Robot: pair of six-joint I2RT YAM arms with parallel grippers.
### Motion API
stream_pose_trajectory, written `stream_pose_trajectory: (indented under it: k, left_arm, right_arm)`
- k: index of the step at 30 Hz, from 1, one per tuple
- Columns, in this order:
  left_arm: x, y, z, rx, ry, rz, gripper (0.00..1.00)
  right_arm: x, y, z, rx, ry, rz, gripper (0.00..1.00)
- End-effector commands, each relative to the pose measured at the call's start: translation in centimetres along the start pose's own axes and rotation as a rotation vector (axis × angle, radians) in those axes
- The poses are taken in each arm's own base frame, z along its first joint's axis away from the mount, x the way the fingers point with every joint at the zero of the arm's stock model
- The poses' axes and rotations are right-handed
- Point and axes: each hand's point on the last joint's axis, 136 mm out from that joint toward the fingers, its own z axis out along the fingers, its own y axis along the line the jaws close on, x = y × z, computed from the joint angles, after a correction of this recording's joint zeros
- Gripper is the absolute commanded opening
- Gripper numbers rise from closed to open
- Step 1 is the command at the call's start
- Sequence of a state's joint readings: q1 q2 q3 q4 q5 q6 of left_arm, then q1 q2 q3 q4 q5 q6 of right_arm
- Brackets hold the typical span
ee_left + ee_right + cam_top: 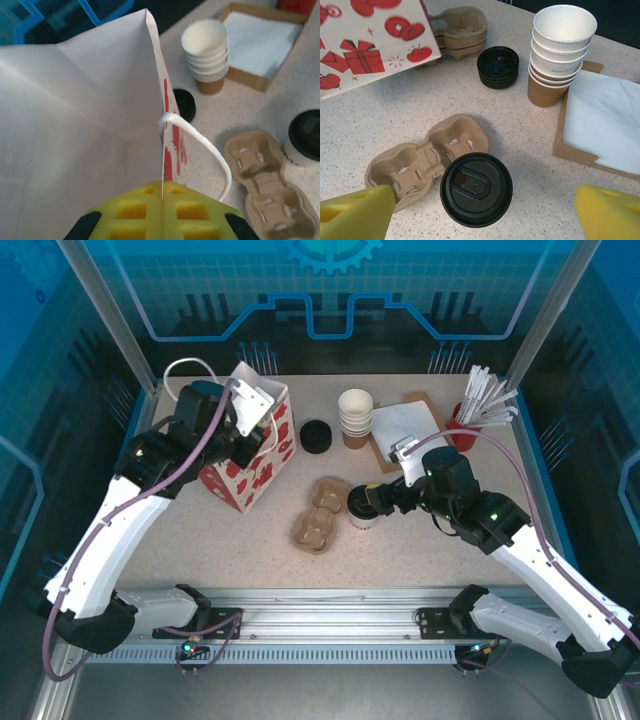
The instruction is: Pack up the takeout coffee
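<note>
Red-printed paper bag [255, 455] is held in the air left of the pulp cup carrier [320, 512]. Left gripper [162, 189] is pinching the bag's top edge, pads fully closed on the paper. Takeout coffee [476, 189] is sitting upright on the table just beside the carrier's right side. Right gripper [482, 215] is hovering over it, fingers spread wide, gripping nothing.

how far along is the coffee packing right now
Done: the takeout coffee has its lid on, and the left claw is shut on the rim of the paper bag, holding it open. In hand: the right claw is open above the cup, not gripping. Left: grasp it and put it in the bag.
</note>
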State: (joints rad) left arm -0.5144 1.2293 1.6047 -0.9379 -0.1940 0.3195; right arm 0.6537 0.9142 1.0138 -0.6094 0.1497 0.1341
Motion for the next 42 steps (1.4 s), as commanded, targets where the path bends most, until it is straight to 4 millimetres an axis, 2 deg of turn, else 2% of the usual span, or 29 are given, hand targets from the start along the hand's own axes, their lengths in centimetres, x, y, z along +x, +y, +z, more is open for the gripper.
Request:
stream_pose_trajectory:
  k: [1,10,13,16,20,23,26,35,42]
  left_arm:
    - [0.6,-1.4,1.1,0.055,-0.014,-0.016,0.00]
    - [2.5,-2.3,4.2,0.071,0.034,-0.036,0.00]
    - [2.5,-2.4,4.4,0.071,0.041,-0.046,0.00]
    - [1.5,-1.8,3.4,0.053,0.013,-0.054,0.00]
    - [-0.7,-0.9,0.8,0.029,-0.054,-0.059,0.00]
    - [-2.0,-0.7,-1.0,0.032,-0.104,-0.057,0.00]
    - [-2.6,-1.0,-1.7,0.053,-0.131,-0.058,0.00]
    - [-1.0,-1.5,1.6,0.050,-0.064,-0.037,0.00]
    - [0.4,-1.8,5.0,0.050,0.007,-0.026,0.00]
  right_arm:
    - [0.5,-0.3,-0.1,0.009,0.011,0.014,0.94]
    - [0.7,-0.3,0.2,0.006,0.020,0.022,0.94]
    - [0.8,-0.1,0.5,-0.003,0.029,0.028,0.94]
    - [0.8,0.0,0.6,-0.008,0.036,0.025,0.94]
    - [0.6,-0.1,0.6,-0.003,0.034,0.023,0.94]
    - [0.7,0.0,0.9,-0.004,0.038,0.025,0.94]
    - [0.9,0.0,1.3,-0.005,0.047,0.028,0.95]
    - [0.8,0.0,1.5,-0.005,0.052,0.020,0.94]
    - [1.0,0.1,1.7,-0.011,0.058,0.024,0.95]
